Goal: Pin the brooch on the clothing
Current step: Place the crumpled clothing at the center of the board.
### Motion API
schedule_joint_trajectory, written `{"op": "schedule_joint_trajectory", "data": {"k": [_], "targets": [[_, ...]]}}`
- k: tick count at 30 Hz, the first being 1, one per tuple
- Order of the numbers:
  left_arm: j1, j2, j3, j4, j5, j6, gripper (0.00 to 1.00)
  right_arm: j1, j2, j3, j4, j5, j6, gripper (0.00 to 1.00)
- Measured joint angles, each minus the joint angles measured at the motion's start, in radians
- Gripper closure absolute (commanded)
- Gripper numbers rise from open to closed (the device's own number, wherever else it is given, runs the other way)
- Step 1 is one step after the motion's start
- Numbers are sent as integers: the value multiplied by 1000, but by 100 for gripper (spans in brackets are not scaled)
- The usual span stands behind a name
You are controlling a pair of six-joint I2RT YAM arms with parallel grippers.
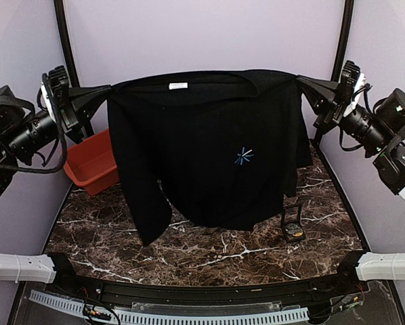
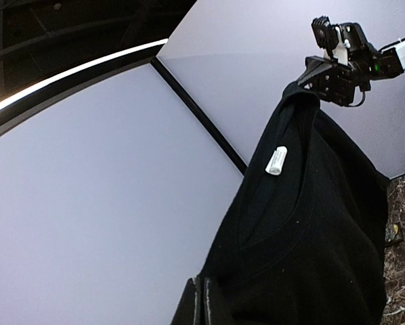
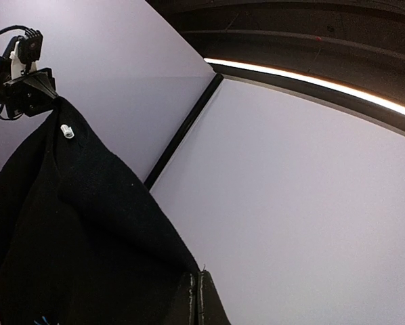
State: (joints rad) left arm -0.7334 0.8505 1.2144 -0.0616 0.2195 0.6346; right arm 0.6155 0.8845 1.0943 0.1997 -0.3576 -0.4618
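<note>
The black T-shirt [image 1: 209,149] hangs spread in the air, front to the camera, with its light-blue starburst print [image 1: 243,156] on the chest. My left gripper [image 1: 108,89] is shut on its left shoulder and my right gripper [image 1: 299,80] on its right shoulder. In the left wrist view my gripper [image 2: 206,298] pinches the shirt [image 2: 311,257] near the collar's white label [image 2: 275,160]. In the right wrist view my gripper [image 3: 199,294] pinches the shirt [image 3: 74,237]. A small yellow-gold spot, perhaps the brooch [image 1: 296,234], lies in the open black case [image 1: 292,222].
A red bin [image 1: 91,162] stands at the back left, partly behind the shirt. The black case sits on the dark marble table [image 1: 209,254] under the shirt's right hem. Lilac walls close in the back and sides.
</note>
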Motion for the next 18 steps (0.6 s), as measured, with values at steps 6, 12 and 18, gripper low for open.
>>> {"op": "schedule_joint_trajectory", "data": {"k": [6,12,18], "targets": [[0,16,79,3,35,-14,99,5,36,41,-3,-31,37,100],[7,114,29,85,-124,13,99,3,181,50,88,149,-8,100],[156,354,-68,197,-259,-19,99,-37,504,59,167,314,-68,100]]}}
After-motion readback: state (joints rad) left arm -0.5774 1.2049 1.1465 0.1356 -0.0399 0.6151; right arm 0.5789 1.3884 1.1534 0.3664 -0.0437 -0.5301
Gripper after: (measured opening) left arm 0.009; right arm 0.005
